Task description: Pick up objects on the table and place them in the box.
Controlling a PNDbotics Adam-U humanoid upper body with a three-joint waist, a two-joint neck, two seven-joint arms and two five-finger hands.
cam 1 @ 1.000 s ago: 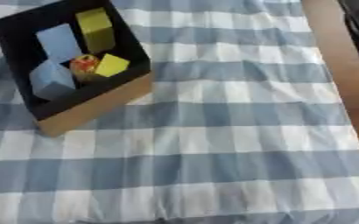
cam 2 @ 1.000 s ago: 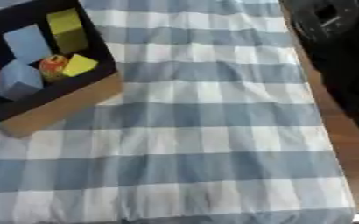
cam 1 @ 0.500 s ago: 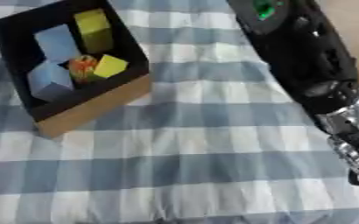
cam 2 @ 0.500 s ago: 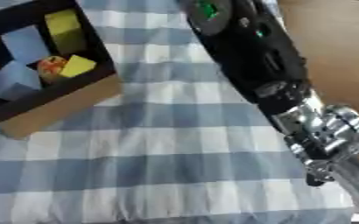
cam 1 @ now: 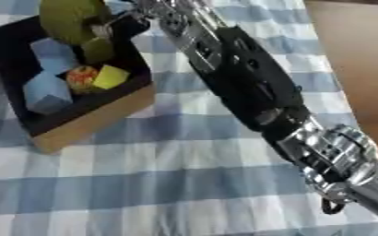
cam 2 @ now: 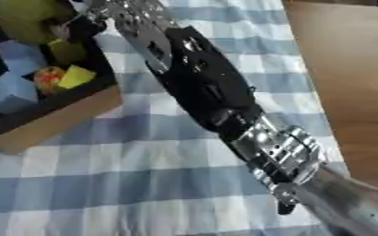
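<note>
The black-lined cardboard box (cam 1: 95,122) stands at the upper left on the checked cloth. In it lie two pale blue blocks (cam 1: 47,90), a red-orange ball (cam 1: 81,77), a yellow block (cam 1: 110,76) and an olive-yellow block (cam 1: 98,49). My right arm (cam 1: 249,87) reaches from the lower right diagonally up to the box. At the top edge my right hand (cam 1: 148,10) is over the box's far side, its fingers curled on a rounded olive-green object (cam 1: 69,16) that hangs above the box. Part of the hand is cut off by the view's top edge.
The blue and white checked cloth (cam 1: 144,184) covers the table. Along the right runs the bare brown table edge (cam 2: 345,60). My arm crosses the middle of the cloth.
My right arm has swung in from the right and stretched up to the box, carrying the olive-green object over it. The camera has also shifted a little.
</note>
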